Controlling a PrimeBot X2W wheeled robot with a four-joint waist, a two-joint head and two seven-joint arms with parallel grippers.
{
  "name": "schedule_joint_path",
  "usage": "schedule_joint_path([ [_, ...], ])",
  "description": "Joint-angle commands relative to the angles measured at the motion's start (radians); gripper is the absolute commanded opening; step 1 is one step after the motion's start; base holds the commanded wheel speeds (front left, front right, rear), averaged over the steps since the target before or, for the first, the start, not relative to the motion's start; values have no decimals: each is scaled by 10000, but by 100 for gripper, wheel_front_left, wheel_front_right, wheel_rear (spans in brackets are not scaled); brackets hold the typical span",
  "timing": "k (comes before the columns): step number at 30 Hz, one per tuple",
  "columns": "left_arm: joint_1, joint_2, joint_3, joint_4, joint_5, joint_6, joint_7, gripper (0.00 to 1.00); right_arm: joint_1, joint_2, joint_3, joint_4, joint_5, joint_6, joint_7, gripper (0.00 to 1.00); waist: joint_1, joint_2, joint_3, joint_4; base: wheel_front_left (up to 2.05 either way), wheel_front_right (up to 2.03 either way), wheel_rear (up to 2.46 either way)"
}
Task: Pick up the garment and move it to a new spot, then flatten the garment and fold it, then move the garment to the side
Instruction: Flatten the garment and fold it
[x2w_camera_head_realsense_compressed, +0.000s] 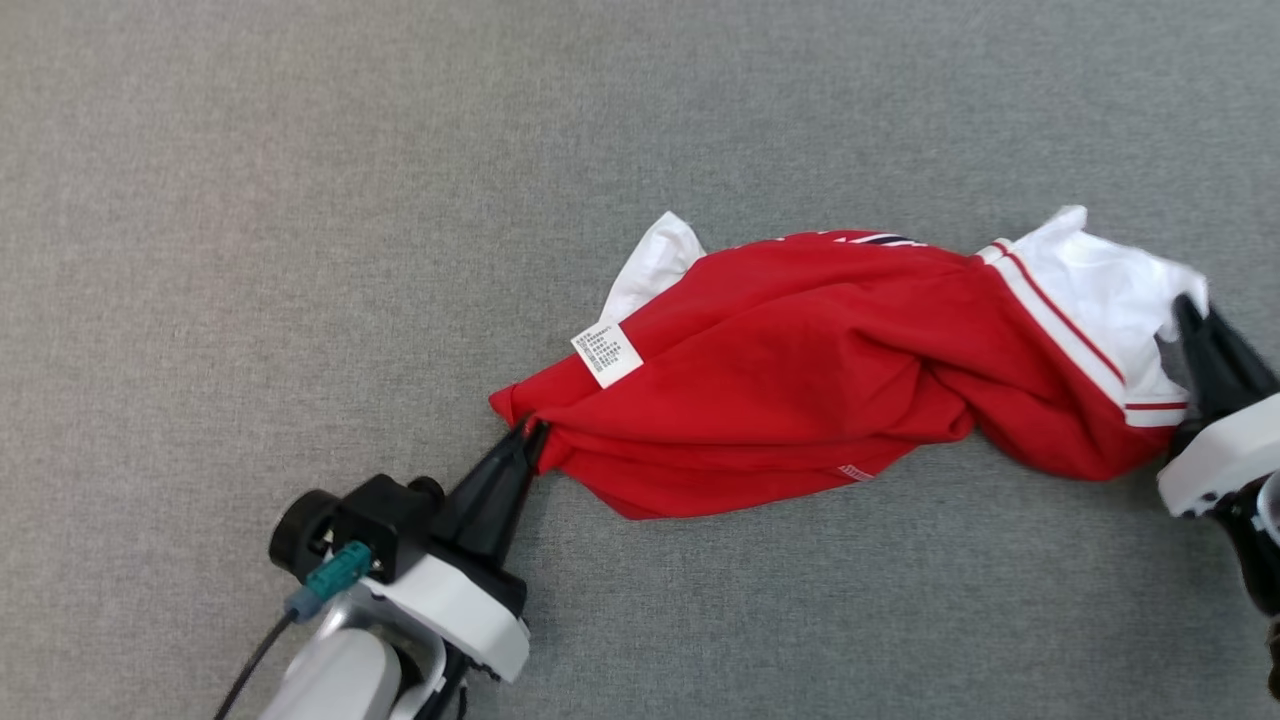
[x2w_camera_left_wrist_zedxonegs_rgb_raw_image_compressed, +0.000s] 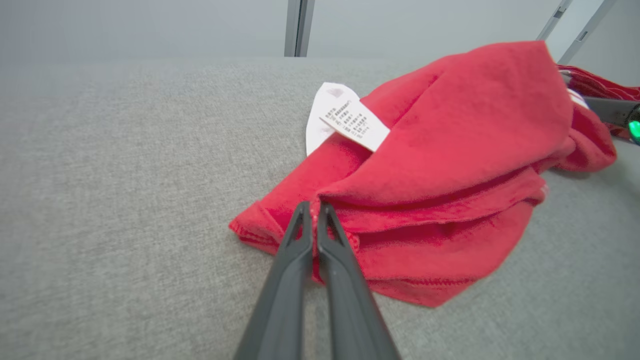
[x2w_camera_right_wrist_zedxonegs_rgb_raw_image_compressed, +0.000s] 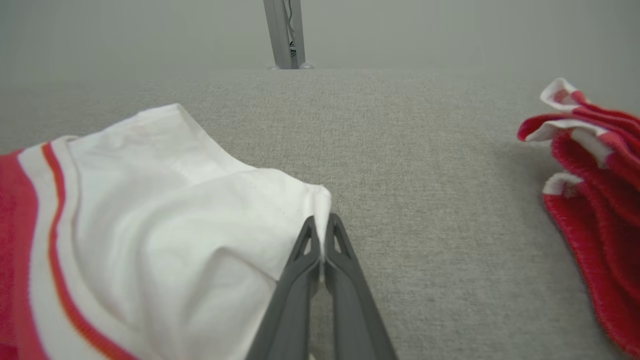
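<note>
1. The left gripper (x2w_camera_head_realsense_compressed: 533, 432) has its two long dark fingers pressed together, pinching the red hem corner of the rumpled red-and-white knitted garment (x2w_camera_head_realsense_compressed: 800, 370).
2. The right gripper (x2w_camera_head_realsense_compressed: 1186, 306) is likewise clamped, nipping the garment's white edge.
3. The garment lies stretched between them, with its small white care label (x2w_camera_head_realsense_compressed: 606, 353) facing up near the left end.
4. A grey woven cloth surface (x2w_camera_head_realsense_compressed: 300, 200) lies underneath.

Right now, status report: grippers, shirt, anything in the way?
Left gripper jaws shut on red corner of shirt. Right gripper jaws shut on its white edge. Shirt bunched on grey surface, not yet flat. Other red-and-white cloth lies apart.
</note>
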Motion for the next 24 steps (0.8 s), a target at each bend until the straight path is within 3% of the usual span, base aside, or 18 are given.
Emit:
schedule_joint_path([
  [1, -329, 161, 132, -124, 116, 98, -86, 0, -185, -102, -163, -302, -40, -2, -259, 0, 0, 0, -287, -169, 0, 0, 0],
  [12, -2156, 1237, 1138, -1395, 386, 378, 272, 0, -1586, -551, -933, -2606, -196, 0, -398, 0, 0, 0, -1492, -507, 0, 0, 0],
  [24, -5461, 1866, 1650, -2295, -162, -162, 1718, 0, -3789, -1399, -1117, -4202, -62, 0, 893, 0, 0, 0, -2335, -482, 0, 0, 0],
])
